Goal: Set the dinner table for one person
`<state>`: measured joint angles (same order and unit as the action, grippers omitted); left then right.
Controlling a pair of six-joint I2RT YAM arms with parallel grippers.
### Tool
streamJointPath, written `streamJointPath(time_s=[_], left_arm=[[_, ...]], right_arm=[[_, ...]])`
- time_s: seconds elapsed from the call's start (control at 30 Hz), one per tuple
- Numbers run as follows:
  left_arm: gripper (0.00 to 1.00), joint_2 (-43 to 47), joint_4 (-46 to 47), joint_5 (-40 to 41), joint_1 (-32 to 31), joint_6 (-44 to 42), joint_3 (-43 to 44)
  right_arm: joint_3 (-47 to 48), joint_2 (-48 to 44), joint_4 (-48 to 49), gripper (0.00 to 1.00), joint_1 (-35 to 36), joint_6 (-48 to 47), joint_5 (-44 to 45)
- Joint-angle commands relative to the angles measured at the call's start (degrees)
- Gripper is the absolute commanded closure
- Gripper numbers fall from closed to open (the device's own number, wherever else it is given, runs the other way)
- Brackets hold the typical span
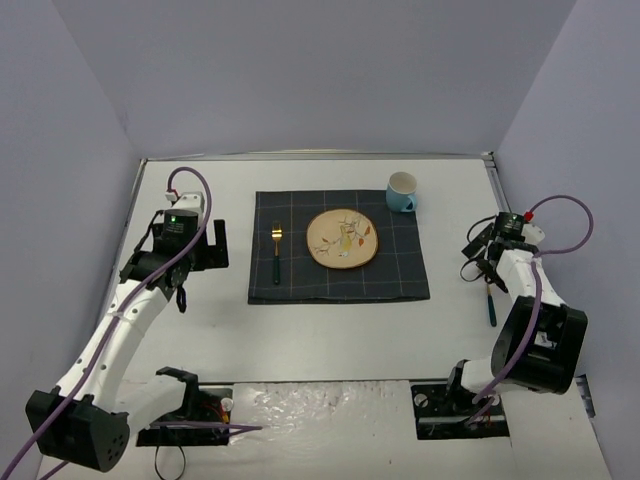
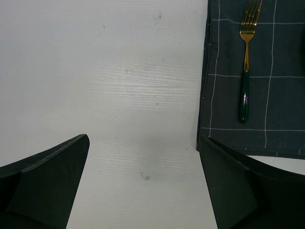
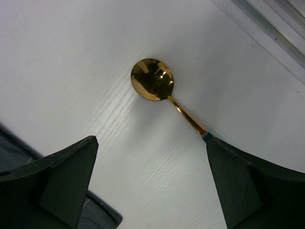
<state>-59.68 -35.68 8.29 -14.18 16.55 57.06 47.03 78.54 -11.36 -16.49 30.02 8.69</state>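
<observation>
The white dinner table (image 1: 330,330) holds a navy grid mat (image 1: 300,285) with a round floral plate (image 1: 343,238) and a gold fork with a green handle (image 1: 276,252), which also shows in the left wrist view (image 2: 245,71). A blue mug (image 1: 401,192) stands at the mat's far right corner. A gold spoon (image 3: 152,78) lies on bare table right of the mat, its green handle (image 1: 491,305) running under my right finger. My right gripper (image 3: 151,139) is open and empty above it. My left gripper (image 2: 144,138) is open and empty over bare table left of the mat.
The table's metal rim (image 3: 267,24) runs close to the right of the spoon. Lilac walls enclose the table on three sides. The mat's left edge (image 2: 206,95) lies just by my left gripper's right finger. Both arm bases sit at the near edge.
</observation>
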Motion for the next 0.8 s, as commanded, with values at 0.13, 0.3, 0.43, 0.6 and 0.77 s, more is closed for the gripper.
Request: streamJointPath(time_s=[0.13, 0.3, 0.43, 0.6, 0.77], left_arm=[[0.03, 0.9, 2.18, 1.22, -1.2, -0.73, 1.74], [0.03, -0.12, 2.3, 1.26, -1.2, -0.71, 1.73], [0.03, -0.94, 2.61, 0.96, -1.12, -0.56, 1.58], [0.03, -1.66, 2.8, 0.85, -1.04, -0.55, 1.48], [0.03, -1.65, 2.88, 0.87, -1.02, -0.55, 1.39]], right_arm=[[-0.09, 6.91, 4.76, 0.06, -3.45, -3.33, 3.04], [-0.55, 9.47, 5.88, 0.06, -3.56, -4.21, 3.81], [0.05, 12.5, 6.41, 0.11, -3.71, -4.59, 1.51], [-0.58, 14.42, 7.03, 0.25, -3.63, -4.74, -0.71], [-0.21, 16.34, 7.58, 0.48, -2.99, -4.97, -2.18]])
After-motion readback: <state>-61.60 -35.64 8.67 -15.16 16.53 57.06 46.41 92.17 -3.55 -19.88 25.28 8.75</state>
